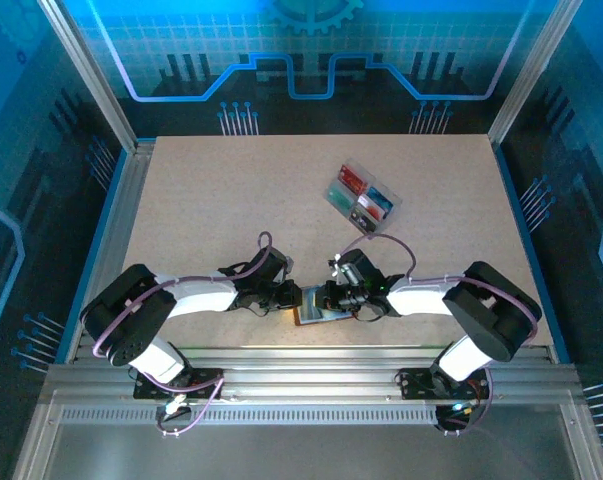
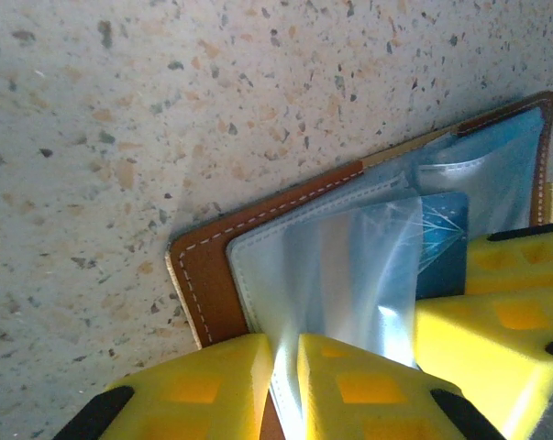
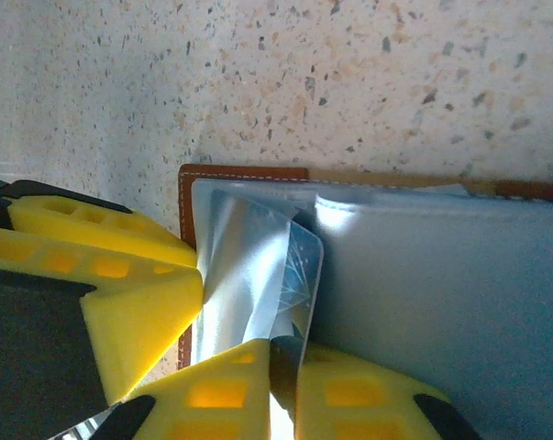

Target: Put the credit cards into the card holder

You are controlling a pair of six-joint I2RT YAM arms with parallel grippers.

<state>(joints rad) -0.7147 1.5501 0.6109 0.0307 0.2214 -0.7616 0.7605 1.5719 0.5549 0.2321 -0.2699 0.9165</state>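
Clear plastic sleeve [image 2: 349, 266] lies loose between the left gripper's part-open jaws, in the open brown wallet [image 2: 212, 284], which lies flat on the table [image 1: 231, 200] near the front edge. If that sleeve slips or buckles, the blue card [image 3: 300, 268], loose in the right gripper [image 3: 281, 367], could jam at the pocket's mouth. Both arms fold inward, low, wrists nearly meeting over it.

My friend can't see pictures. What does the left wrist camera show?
The left gripper, yellow jaws part open, straddles a clear sleeve of the open brown card holder lying on a speckled table. A blue card shows partly behind the clear plastic.
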